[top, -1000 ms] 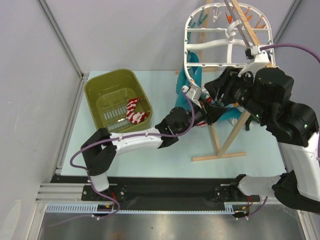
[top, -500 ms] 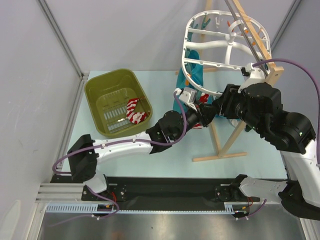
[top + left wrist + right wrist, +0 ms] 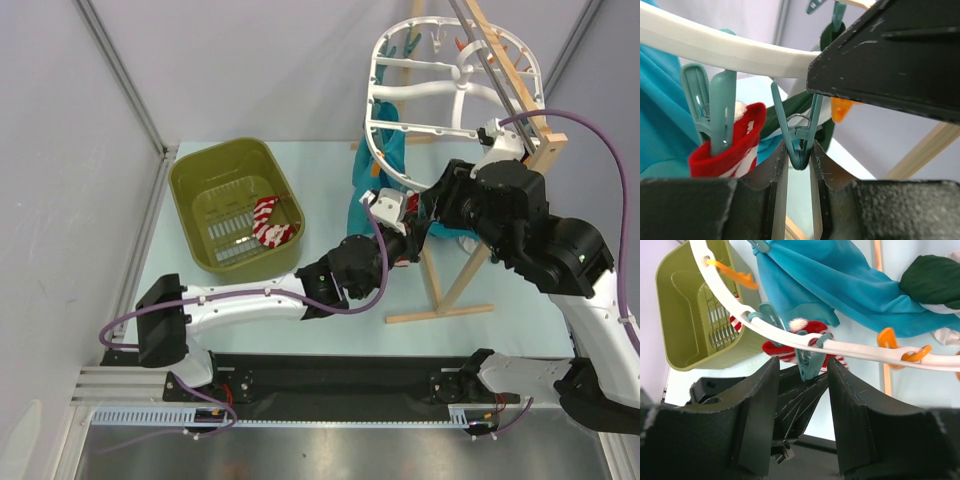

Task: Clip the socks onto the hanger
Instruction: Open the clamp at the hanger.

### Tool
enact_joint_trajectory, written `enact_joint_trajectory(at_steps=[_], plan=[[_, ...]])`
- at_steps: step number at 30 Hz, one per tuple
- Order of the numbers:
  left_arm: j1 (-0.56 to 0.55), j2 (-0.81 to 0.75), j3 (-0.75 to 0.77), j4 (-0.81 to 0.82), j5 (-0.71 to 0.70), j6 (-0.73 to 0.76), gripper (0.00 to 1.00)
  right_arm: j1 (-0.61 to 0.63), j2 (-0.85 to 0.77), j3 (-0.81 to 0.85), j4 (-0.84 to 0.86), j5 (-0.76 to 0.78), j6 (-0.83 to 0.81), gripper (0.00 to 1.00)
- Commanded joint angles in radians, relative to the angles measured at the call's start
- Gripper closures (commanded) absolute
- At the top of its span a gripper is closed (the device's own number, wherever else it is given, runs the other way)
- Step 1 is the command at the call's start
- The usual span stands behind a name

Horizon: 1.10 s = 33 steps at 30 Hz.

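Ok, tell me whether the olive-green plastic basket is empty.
No, a red-and-white striped sock lies inside the olive-green plastic basket.

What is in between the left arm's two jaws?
A small teal plastic clip, hanging under the rim of the white plastic oval hanger. The left wrist view shows it.

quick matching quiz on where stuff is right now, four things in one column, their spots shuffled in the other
Things:
1 basket
2 loose sock
3 hung sock
4 bare teal clip

Spots:
a between the fingers of the left gripper
b lying in the basket
c clipped under the rim of the hanger
d on the table, left of the hanger

Pairs: 1-d, 2-b, 3-c, 4-a
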Motion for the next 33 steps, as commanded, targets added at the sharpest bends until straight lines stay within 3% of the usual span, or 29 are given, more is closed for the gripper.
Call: enact_joint_trajectory(at_steps=[1,10,17,23,26,28,30,33], plan=[[-0.023,-0.023,0.052,0.014,-0.065,0.082,1.00,0.003,-0.005,-0.003,0.029,0.046,0.030,0.53],[-0.027,-0.048,0.012,0.055,-0.054,0.107,1.00,0.003,-0.036,-0.049,0.038,0.018,0.049,0.54],[-0.027,-0.060,0.044,-0.001,0.048,0.072,1.00,0.003,-0.045,-0.092,0.075,0.001,0.055,0.54],[-0.023,-0.084,0.020,-0.018,0.096,0.016,1.00,0.003,-0.051,-0.118,0.111,-0.006,0.058,0.65],[-0.006,-0.103,0.009,-0.037,0.127,-0.017,0.99,0.003,-0.049,-0.116,0.105,-0.005,0.064,0.78],[0.010,-0.114,0.003,-0.064,0.146,-0.039,0.85,0.003,-0.048,-0.110,0.102,-0.006,0.064,0.87],[0.016,-0.138,-0.014,-0.084,0.153,-0.059,0.60,0.005,-0.037,-0.096,0.088,-0.009,0.067,0.94],[0.016,-0.176,-0.028,-0.138,0.144,-0.056,0.45,0.003,-0.025,-0.084,0.069,-0.009,0.070,1.00]])
